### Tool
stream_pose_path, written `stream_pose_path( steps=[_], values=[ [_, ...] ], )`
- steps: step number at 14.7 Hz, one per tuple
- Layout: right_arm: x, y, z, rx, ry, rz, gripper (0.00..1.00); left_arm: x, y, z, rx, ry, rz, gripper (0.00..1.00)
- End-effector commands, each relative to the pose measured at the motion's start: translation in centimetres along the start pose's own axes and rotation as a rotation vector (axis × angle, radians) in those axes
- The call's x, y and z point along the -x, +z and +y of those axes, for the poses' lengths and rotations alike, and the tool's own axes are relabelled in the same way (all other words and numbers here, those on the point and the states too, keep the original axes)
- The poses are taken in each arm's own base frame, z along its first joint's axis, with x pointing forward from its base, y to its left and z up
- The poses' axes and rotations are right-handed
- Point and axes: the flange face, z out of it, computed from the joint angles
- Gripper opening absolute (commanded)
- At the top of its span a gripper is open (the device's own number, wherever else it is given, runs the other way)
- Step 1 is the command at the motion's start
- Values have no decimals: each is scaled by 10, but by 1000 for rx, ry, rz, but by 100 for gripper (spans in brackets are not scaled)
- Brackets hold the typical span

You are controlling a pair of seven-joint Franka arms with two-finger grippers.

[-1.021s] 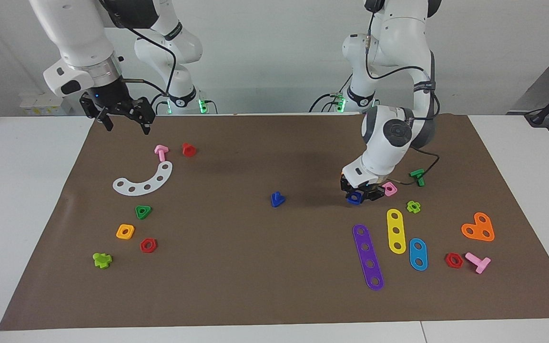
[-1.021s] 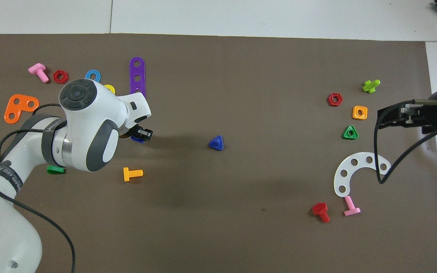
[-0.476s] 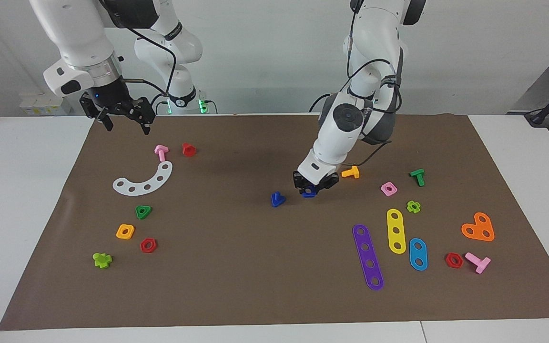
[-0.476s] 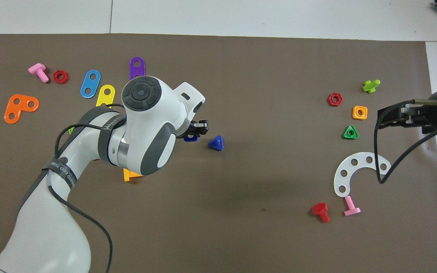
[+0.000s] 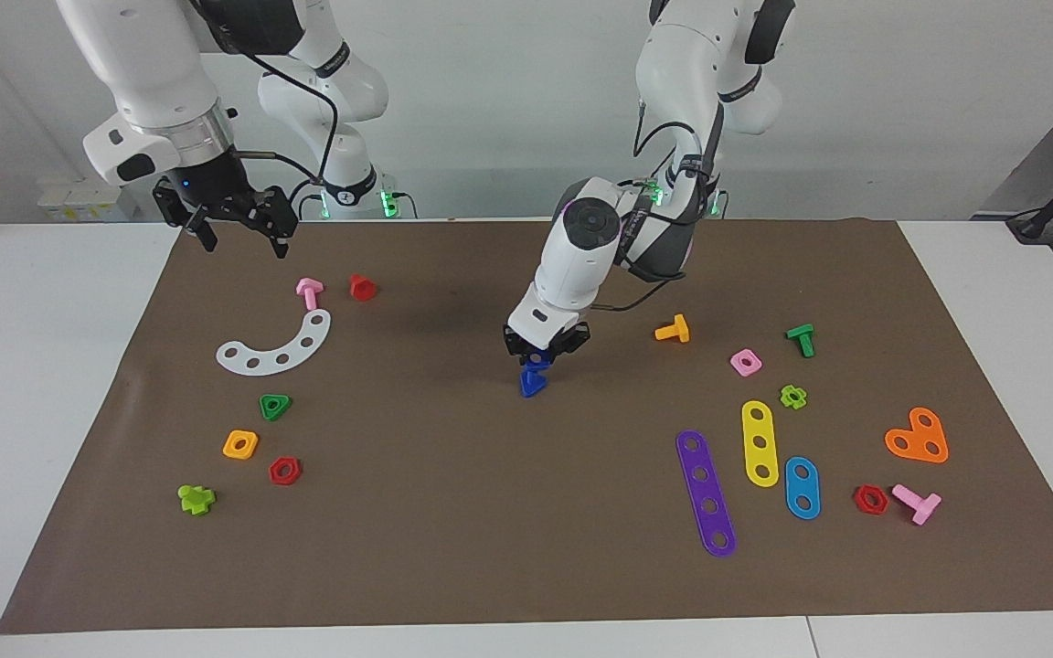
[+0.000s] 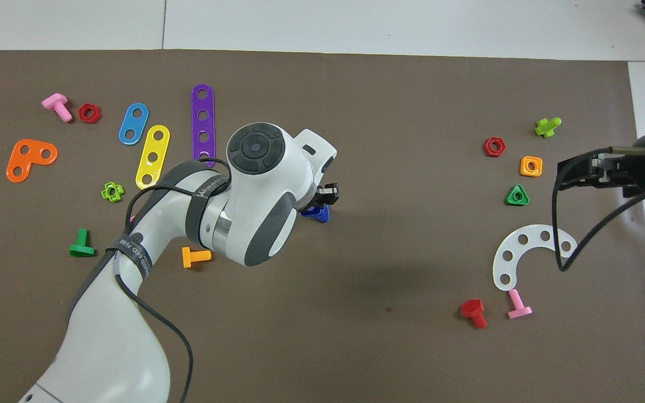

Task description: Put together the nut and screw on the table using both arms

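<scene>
Facing view — left gripper [image 5: 541, 352] clenched on nut [image 5: 537, 360] over screw [image 5: 532, 384], right gripper [image 5: 234, 222] spread, waiting.

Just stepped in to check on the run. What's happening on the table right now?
The left gripper holds the nut, the dark-blue square one, and hangs directly over the screw, a dark-blue bolt standing head-down near the middle of the brown mat. The nut looks just above the shaft; whether it touches is unclear. The right gripper waits, open, above the mat's edge at its own end. Other coloured toy parts lie scattered untouched.
</scene>
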Motion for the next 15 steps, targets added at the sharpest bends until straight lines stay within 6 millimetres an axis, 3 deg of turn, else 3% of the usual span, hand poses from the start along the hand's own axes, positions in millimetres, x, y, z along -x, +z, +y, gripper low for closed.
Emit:
stream_pose_path(
  steps=[1, 14, 15],
  values=[
    [5, -1, 3, -18, -20, -7, 100, -4, 6, 7, 20, -28, 11, 0],
    [5, -1, 3, -18, -20, -7, 100, 6, 45, -8, -10, -15, 50, 0],
    [5, -1, 3, -18, -20, -7, 100, 4, 43, -8, -4, -15, 61, 46]
  ],
)
